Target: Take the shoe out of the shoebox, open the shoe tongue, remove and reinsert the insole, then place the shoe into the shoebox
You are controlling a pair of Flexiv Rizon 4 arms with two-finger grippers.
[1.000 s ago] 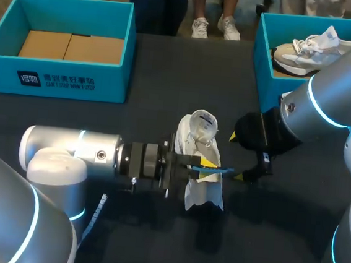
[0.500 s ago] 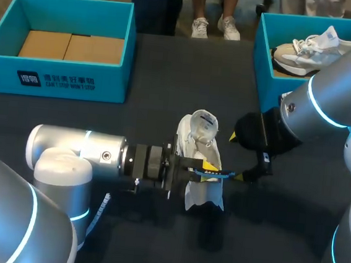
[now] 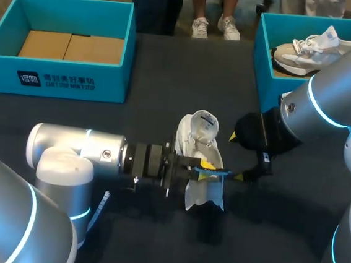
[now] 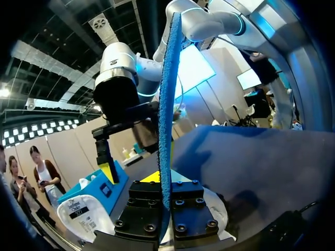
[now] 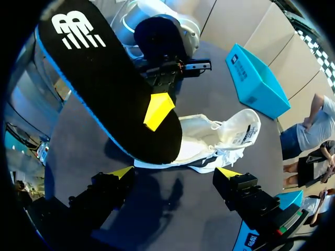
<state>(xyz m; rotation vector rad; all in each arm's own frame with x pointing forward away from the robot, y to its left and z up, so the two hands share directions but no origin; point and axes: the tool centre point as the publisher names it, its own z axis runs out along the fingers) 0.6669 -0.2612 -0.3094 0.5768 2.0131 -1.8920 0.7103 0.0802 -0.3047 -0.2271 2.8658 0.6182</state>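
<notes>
While left fingers (image 4: 151, 177) pinch insole (image 4: 168, 104) over shoe (image 3: 201, 139), right fingers (image 5: 121, 172) spread apart beside shoe.

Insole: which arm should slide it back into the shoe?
Left, I'd say. The left tool is shut on the insole, right at the white shoe. The right tool stands open and empty beside the shoe, better suited to steadying it.

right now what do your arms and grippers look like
Left arm and right arm: rounded silver-grey links, cyan rings at the joints, black wrists. Left gripper and right gripper: black blocky bodies, yellow tips. A pale ribbed cable hangs under the left arm.
</notes>
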